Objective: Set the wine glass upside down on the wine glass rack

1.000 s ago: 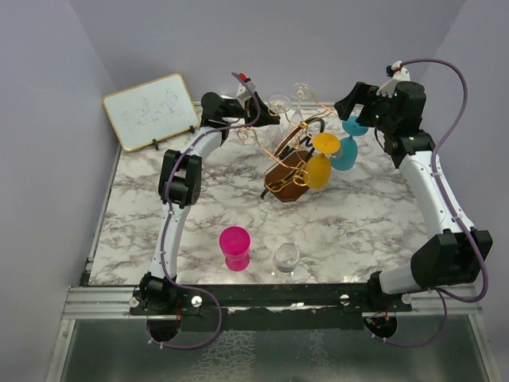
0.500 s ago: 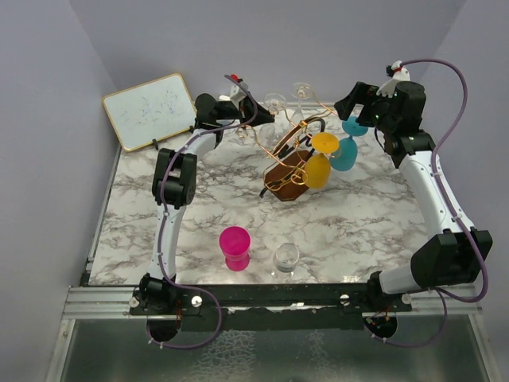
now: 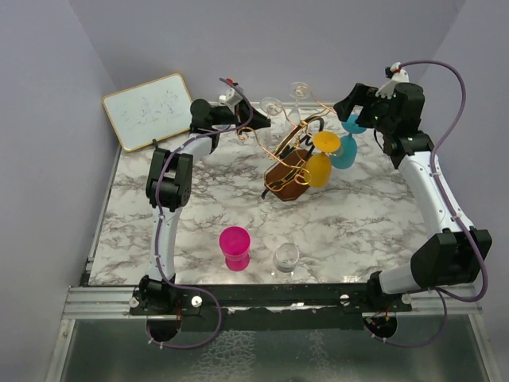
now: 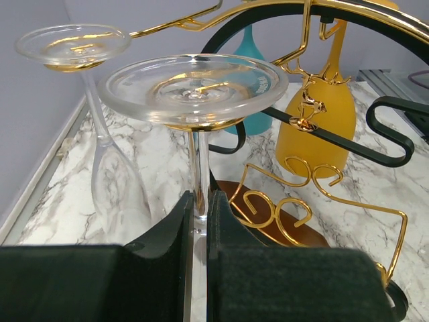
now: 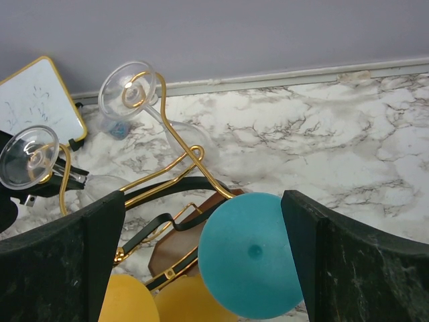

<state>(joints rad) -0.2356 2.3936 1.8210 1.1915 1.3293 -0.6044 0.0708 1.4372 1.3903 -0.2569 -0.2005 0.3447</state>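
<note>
My left gripper (image 4: 199,201) is shut on the stem of a clear wine glass (image 4: 193,90), which I hold upside down with its round foot on top. A gold wire loop shows right under that foot. From above, this glass (image 3: 271,106) is at the left side of the wine glass rack (image 3: 290,155), a gold wire stand on a brown wooden base (image 4: 281,228). A second clear glass (image 4: 74,43) hangs inverted further back. My right gripper (image 5: 201,261) stands wide open around the foot of a teal glass (image 5: 251,263) hanging on the rack, touching nothing.
A yellow glass (image 3: 320,163) hangs on the rack next to the teal one (image 3: 347,151). A pink cup (image 3: 235,247) and a small clear tumbler (image 3: 285,258) stand near the front edge. A whiteboard (image 3: 149,110) leans at the back left, by the wall.
My left wrist has drawn back to the left, carrying the clear glass with it. The right arm has not moved.
</note>
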